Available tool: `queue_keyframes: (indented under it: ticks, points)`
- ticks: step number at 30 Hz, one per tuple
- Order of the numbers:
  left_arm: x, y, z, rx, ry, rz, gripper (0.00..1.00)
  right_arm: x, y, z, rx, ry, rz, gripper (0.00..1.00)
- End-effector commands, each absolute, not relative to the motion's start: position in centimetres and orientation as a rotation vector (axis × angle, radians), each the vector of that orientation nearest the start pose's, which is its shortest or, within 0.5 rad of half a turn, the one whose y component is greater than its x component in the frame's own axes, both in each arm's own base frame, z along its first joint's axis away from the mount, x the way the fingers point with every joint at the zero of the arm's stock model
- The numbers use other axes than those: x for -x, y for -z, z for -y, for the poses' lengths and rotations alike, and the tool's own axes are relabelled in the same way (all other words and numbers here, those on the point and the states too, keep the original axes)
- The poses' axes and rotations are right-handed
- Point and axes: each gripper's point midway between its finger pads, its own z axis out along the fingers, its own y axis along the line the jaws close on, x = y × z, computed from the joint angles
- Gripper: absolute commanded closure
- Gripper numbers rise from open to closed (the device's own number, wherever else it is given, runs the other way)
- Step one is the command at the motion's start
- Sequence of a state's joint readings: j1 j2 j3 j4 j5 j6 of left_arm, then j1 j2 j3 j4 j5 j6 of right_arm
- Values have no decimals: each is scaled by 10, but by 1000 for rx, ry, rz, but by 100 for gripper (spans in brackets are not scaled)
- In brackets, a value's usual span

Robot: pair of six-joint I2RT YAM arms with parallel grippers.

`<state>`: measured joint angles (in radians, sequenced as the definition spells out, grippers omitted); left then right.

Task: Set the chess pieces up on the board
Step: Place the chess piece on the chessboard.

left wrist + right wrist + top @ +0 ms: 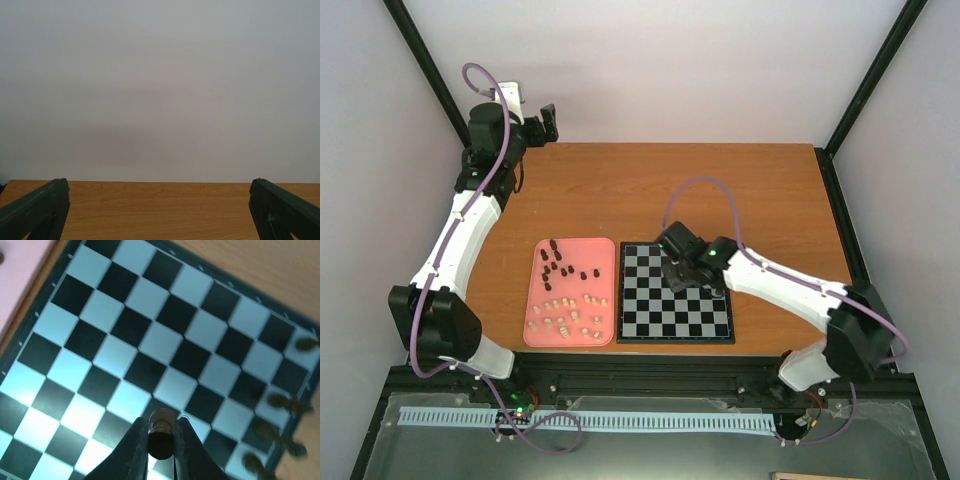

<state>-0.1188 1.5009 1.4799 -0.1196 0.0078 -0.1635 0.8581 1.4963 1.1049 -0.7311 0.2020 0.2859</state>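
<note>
Jaws on your left gripper (548, 122) stand spread and empty, parked high at the far left, out of the way. Most chess pieces (565, 270) sit in the pink tray (605, 250), just left of the board (650, 300). Your right gripper (161, 440) pinches one dark piece (161, 432) above the board, probably to place it.

I could read no text, label, brand or number anywhere. Along the dark border of the board (150, 340) stood some tiny pale marks (36, 314), but they were too small and blurred for me to read.
</note>
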Motion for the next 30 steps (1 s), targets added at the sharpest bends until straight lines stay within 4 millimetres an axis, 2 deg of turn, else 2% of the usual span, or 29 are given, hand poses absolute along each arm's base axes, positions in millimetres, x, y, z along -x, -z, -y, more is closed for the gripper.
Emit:
queue_keyframes:
  ticks: [1, 7, 11, 17, 23, 30]
  points:
    - [-482, -426, 62, 26, 235, -1637, 0, -234, -134, -213, 416, -141, -2616, 96]
    - [-483, -427, 65, 21, 262, -1633, 0, -200, -121, -176, 279, -115, -2668, 96]
    - [-485, -425, 69, 13, 284, -1635, 0, -183, -105, -155, 192, -105, -2700, 96]
    - [-493, -419, 71, 12, 295, -1651, 0, -171, -89, -139, 127, -63, -2738, 96]
    - [-495, -418, 71, 13, 295, -1657, 0, -165, -72, -133, 75, -58, -2759, 95]
    - [-498, -414, 72, 16, 294, -1664, 0, -161, -71, -131, 32, -111, -2746, 95]
